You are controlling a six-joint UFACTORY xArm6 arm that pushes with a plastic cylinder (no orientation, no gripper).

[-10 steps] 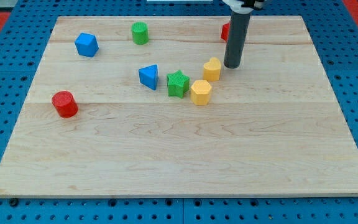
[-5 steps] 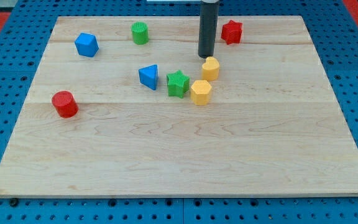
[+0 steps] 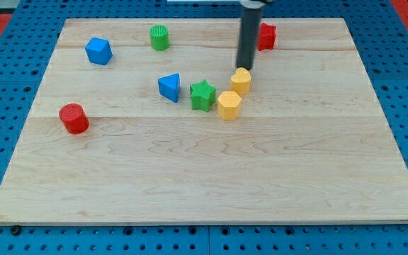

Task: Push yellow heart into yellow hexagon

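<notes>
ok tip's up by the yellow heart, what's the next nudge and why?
Probably a short push toward the view's bottom and slightly left. My tip sits right at the top edge of the yellow heart, and the yellow hexagon lies just below-left of the heart, with only a thin gap, if any, between them. Pushing along that line should close it; the green star sits close on the hexagon's left, so keep it short.

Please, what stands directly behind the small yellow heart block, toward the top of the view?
My tip stands just behind the yellow heart block, at its top edge. Farther back, the dark rod covers the left side of the red star block.
</notes>
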